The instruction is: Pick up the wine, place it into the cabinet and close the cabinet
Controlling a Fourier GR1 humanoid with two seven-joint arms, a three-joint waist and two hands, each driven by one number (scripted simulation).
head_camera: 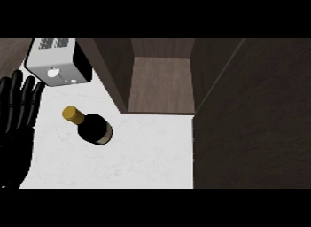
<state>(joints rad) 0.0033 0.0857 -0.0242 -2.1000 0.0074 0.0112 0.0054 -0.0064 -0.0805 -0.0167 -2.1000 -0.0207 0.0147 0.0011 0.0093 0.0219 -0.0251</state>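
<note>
A dark wine bottle [90, 125] with a gold cap stands on the white counter [138, 159], before the open cabinet [161, 84]. The left hand [12, 119] rests at left, fingers straight, holding nothing.

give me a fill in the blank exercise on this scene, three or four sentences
1. The wine bottle has a cap coloured ____.
2. The cabinet behind the bottle stands with its door ____.
3. The left robot hand rests at the view's left edge with its fingers ____.
4. The toaster sits to the ____ of the cabinet opening.

Missing words: gold; open; straight; left
</note>
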